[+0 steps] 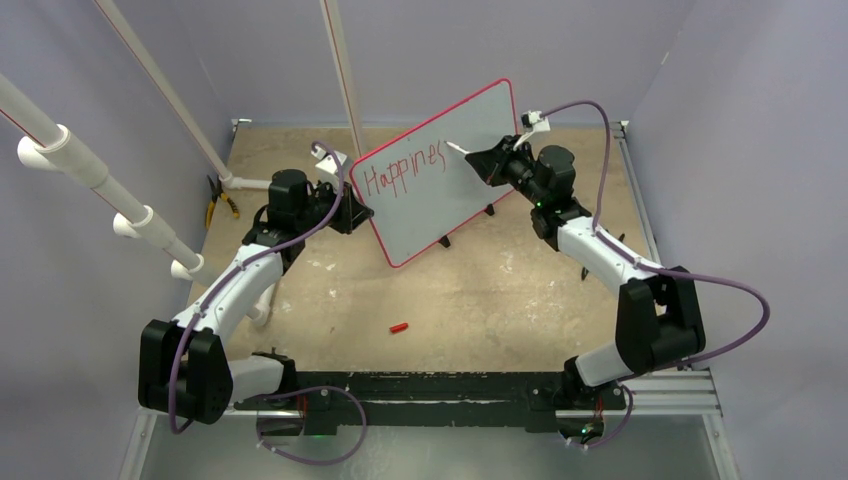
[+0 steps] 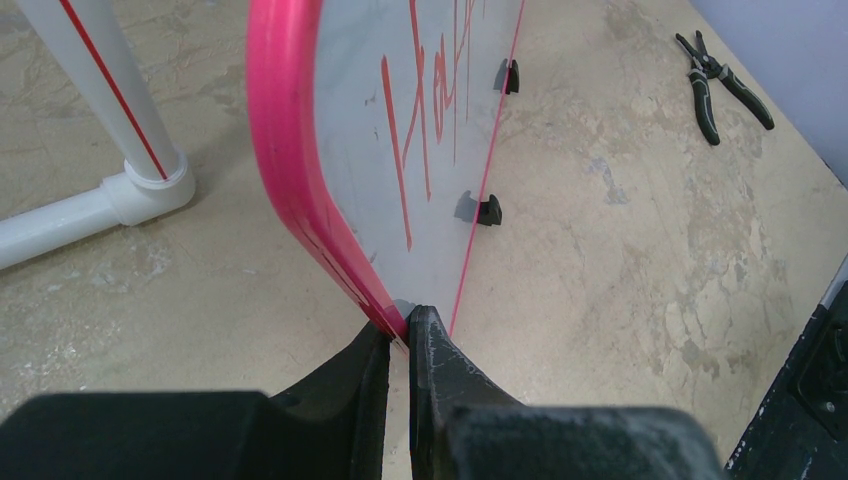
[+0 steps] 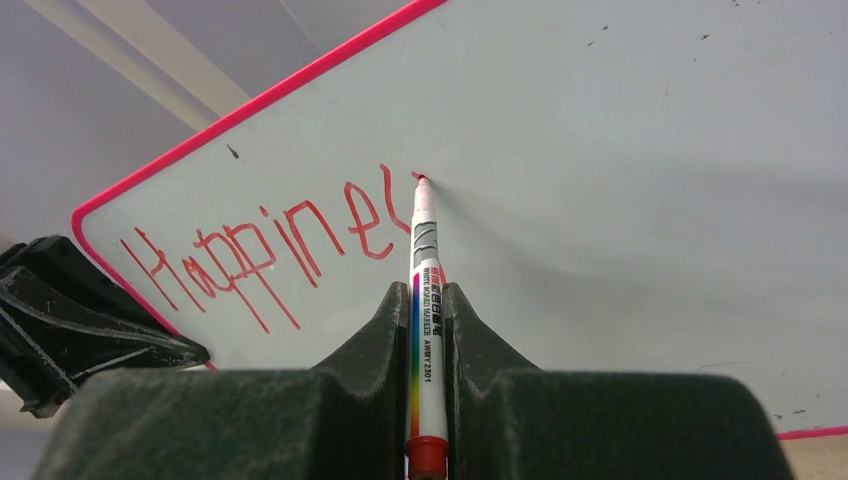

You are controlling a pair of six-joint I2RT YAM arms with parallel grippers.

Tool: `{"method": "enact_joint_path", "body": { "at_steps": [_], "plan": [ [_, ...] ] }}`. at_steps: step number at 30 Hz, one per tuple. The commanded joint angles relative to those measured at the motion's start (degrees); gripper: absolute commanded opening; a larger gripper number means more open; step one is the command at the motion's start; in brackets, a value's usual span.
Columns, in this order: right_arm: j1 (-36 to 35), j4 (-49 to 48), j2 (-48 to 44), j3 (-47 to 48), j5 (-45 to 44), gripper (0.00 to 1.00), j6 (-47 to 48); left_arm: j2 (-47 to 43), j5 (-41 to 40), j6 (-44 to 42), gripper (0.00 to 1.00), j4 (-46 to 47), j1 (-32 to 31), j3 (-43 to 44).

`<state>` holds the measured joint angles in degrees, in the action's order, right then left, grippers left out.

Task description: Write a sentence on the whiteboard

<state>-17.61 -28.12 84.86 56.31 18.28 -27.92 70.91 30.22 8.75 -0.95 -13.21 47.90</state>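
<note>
Marker point(image 3: 424, 235) is pinched in the right gripper point(image 3: 428, 292), its tip set on the board point(image 1: 450, 210) at the end of the lettering point(image 1: 403, 168), with bare surface lying rightward along the rising line; the board, stood mid-far on the table point(image 1: 480, 300), is clamped at its left rim by the left gripper point(image 2: 400, 335).

Worn tan table point(image 1: 480, 290): red cap point(image 1: 399, 327), pliers point(image 1: 218, 203).

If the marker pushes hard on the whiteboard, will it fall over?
Probably not: the left claw pinches the rim of the whiteboard, steadying it. It looks stiff, flat under the marker tip. Alone on its small feet, it might tip.
</note>
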Motion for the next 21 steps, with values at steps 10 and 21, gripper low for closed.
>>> {"method": "enact_joint_path", "body": {
  "at_steps": [10,21],
  "plan": [
    [0.2,-1.6,-1.1,-2.0,-0.2,0.00,2.3,0.9,0.6,-2.1,0.00,1.0,-1.4,0.8],
    [0.1,-1.3,-2.3,-3.6,-0.5,0.00,2.2,1.0,0.5,-2.1,0.00,1.0,-1.5,0.7]
  ]
}}
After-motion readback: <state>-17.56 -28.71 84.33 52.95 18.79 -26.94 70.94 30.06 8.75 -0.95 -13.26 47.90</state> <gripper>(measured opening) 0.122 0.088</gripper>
